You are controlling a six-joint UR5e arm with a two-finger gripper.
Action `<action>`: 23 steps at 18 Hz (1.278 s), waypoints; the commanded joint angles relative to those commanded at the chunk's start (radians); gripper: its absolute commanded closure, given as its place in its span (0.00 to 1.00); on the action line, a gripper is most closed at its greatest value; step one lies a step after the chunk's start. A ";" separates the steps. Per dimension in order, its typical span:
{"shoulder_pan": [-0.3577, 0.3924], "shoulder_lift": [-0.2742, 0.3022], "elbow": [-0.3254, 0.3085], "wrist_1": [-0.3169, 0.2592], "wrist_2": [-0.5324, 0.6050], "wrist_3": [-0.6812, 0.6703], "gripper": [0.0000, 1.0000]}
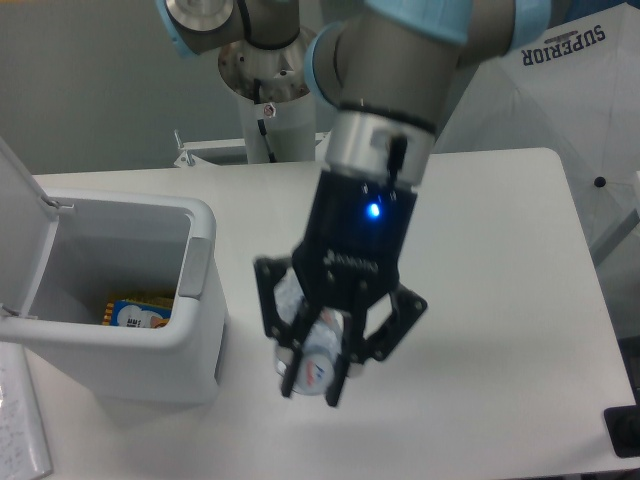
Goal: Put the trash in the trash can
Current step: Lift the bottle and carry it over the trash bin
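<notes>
My gripper [313, 378] is shut on a clear plastic bottle [318, 350] with a blue and red label, the trash, held well above the table. It hangs just right of the trash can [190, 330], a white bin whose lid [15, 215] stands open on the left. The grey latch pad [195, 268] on the bin's right rim faces the gripper. Inside the bin lies a yellow and blue packet [138, 310].
The arm's white base column [272, 100] stands at the table's back edge. A white umbrella-like cover [570, 110] sits beyond the right edge. A dark object [624, 430] pokes in at the lower right corner.
</notes>
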 joint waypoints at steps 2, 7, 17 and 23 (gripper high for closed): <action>-0.018 0.009 0.000 0.017 -0.032 -0.005 0.94; -0.097 0.035 -0.006 0.025 -0.034 -0.005 0.94; -0.187 0.083 -0.123 0.028 -0.033 -0.034 0.92; -0.195 0.087 -0.179 0.032 -0.031 -0.023 0.89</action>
